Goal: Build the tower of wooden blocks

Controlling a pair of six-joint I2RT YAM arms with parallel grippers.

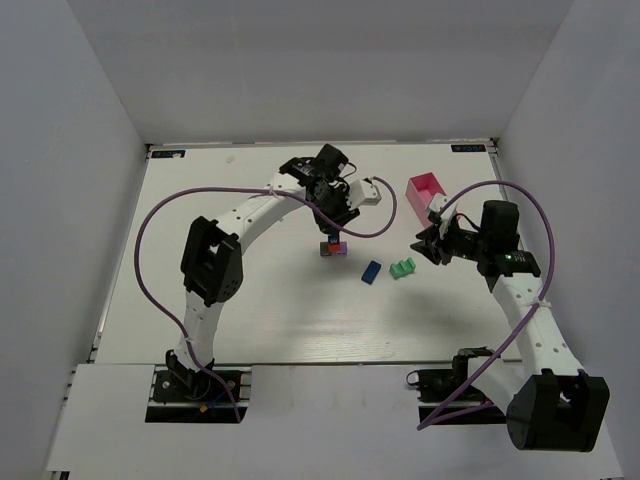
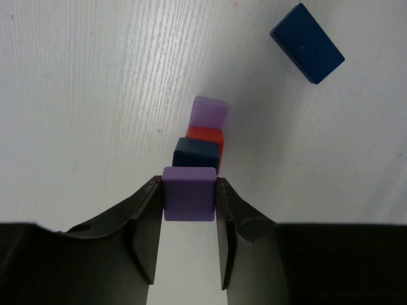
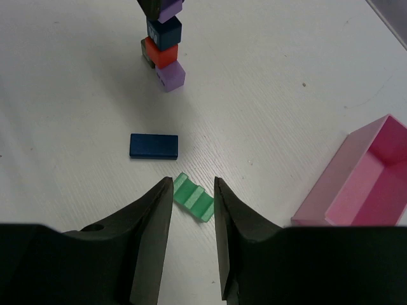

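Note:
The tower [image 1: 333, 247] stands mid-table: a lilac block [image 3: 170, 75] at the bottom, then a red block [image 3: 160, 53], then a dark blue block [image 3: 164, 32]. My left gripper [image 2: 189, 190] is shut on a purple block [image 2: 189, 192] and holds it right at the top of the dark blue block [image 2: 197, 152]. I cannot tell whether they touch. A flat blue block [image 3: 153, 145] and a ridged green block [image 3: 194, 197] lie on the table. My right gripper [image 3: 192, 182] is open and empty, with the green block well below its fingertips.
A pink rectangular tray [image 3: 356, 184] lies to the right of the green block, towards the back right of the table [image 1: 428, 193]. The left arm arches over the table's left half, with a purple cable looping beside it.

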